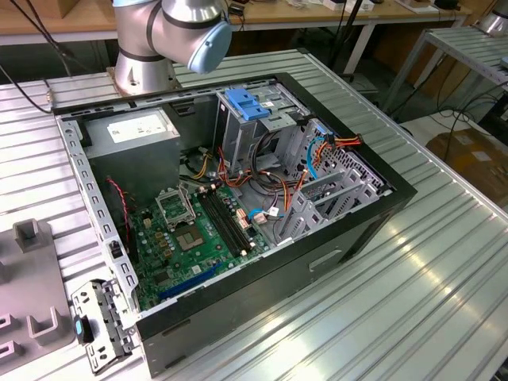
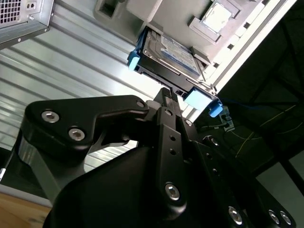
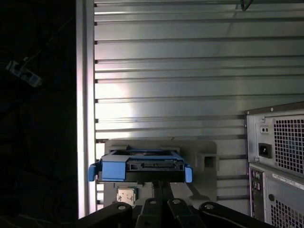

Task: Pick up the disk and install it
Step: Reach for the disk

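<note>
The grey-metal disk (image 2: 171, 54), white label sideways, blue bracket (image 2: 197, 99) along its edges, is standing upright on a grey plate (image 3: 209, 187).

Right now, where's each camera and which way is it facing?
Exterior view: off the arm, looking down into the open computer case; arm beyond it.
First wrist view: on the arm, looking past the gripper at the disk, end-on.
Second wrist view: on the arm, looking along the gripper at the disk's label.
Both wrist views share gripper and disk.

No print can be read. The label on the disk (image 2: 171, 53), just beyond the fingers (image 2: 166, 114), shows only illegible lines.
</note>
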`<state>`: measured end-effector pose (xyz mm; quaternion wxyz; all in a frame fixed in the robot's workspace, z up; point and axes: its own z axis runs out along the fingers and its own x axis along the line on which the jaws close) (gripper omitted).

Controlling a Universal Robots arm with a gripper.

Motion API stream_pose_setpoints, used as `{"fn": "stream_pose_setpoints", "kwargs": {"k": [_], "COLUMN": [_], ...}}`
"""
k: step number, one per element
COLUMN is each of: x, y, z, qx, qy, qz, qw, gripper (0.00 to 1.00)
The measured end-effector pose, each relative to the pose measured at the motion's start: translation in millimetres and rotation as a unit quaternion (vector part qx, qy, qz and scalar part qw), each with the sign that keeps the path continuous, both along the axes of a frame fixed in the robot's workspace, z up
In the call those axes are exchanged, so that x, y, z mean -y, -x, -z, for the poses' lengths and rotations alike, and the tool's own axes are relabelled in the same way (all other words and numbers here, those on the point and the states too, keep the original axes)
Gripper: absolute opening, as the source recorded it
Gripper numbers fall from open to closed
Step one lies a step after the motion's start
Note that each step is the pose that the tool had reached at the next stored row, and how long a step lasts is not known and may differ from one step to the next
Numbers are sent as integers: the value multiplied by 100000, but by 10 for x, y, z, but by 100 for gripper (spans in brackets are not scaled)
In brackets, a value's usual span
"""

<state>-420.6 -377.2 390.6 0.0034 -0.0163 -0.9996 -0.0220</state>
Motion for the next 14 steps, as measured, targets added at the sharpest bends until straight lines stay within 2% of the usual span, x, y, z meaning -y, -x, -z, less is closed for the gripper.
{"fn": "stream_pose_setpoints", "kwargs": {"k": [7,14], "x": [0,0], "y": [189,421], "z": [2,7], "qx": [-8,-7], "qy": [1,-1], "qz": [-8,-5], "qw": [100000,100000], "gripper": [11,11]}}
